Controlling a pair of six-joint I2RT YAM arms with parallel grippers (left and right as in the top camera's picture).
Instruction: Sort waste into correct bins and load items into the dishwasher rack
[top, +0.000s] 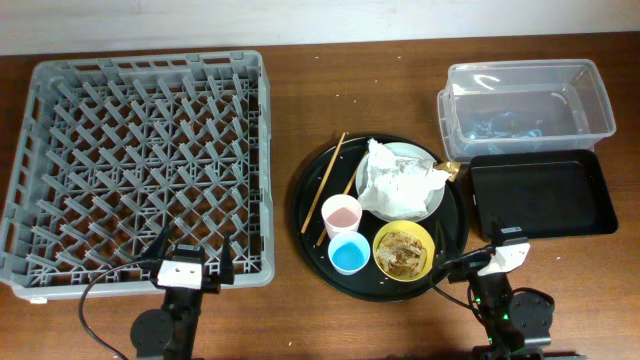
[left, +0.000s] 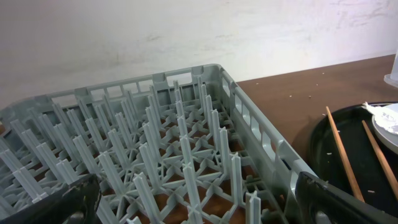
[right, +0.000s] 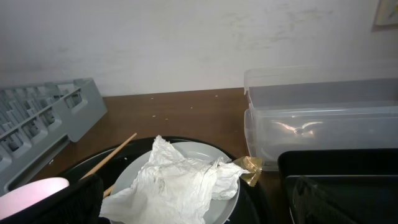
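Note:
The grey dishwasher rack fills the left of the table and holds nothing. A round black tray carries the pale plate with the crumpled napkin, the gold wrapper, the pink cup, the blue cup, the yellow bowl with brown scraps, and two chopsticks. The clear tub and the black rectangular tray stand at the right. My left gripper is open at the rack's near edge. My right gripper is open, raised before the napkin.
The right wrist view shows the wrapper at the plate's right rim, the tub behind it and the black rectangular tray to the right. The left wrist view shows the chopsticks right of the rack. Bare wood separates rack and round tray.

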